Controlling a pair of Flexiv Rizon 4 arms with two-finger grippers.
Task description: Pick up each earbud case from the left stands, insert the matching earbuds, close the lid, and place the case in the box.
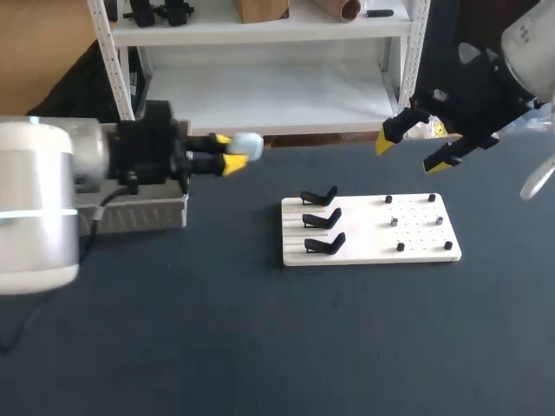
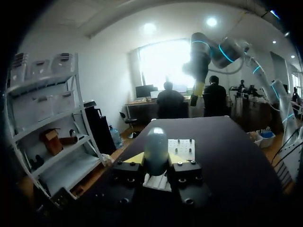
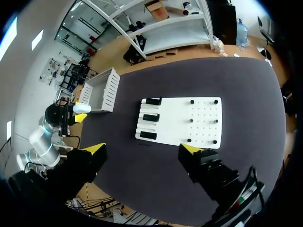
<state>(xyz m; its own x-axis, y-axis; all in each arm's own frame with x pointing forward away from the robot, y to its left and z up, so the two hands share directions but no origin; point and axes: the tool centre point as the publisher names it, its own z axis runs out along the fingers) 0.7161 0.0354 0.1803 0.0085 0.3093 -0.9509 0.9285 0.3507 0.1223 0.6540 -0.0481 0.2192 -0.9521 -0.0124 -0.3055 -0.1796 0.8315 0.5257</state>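
Pale rounded earbud case (image 1: 248,145) is pinched between the yellow tips of the left gripper (image 1: 231,152), upper left of centre, just right of the white slatted box (image 1: 143,211). Placing it well likely means carrying it leftward over the box's opening and lowering before release. At upper right the right gripper (image 1: 414,150) hangs wide open and empty, beyond the white board (image 1: 416,236) with three bare black stands (image 1: 321,219), well clear.

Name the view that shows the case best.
Left wrist view: the case stands large and close, held in the left gripper. The head view shows only its pale end past the yellow tips; the right wrist view, a tiny white spot near the box.
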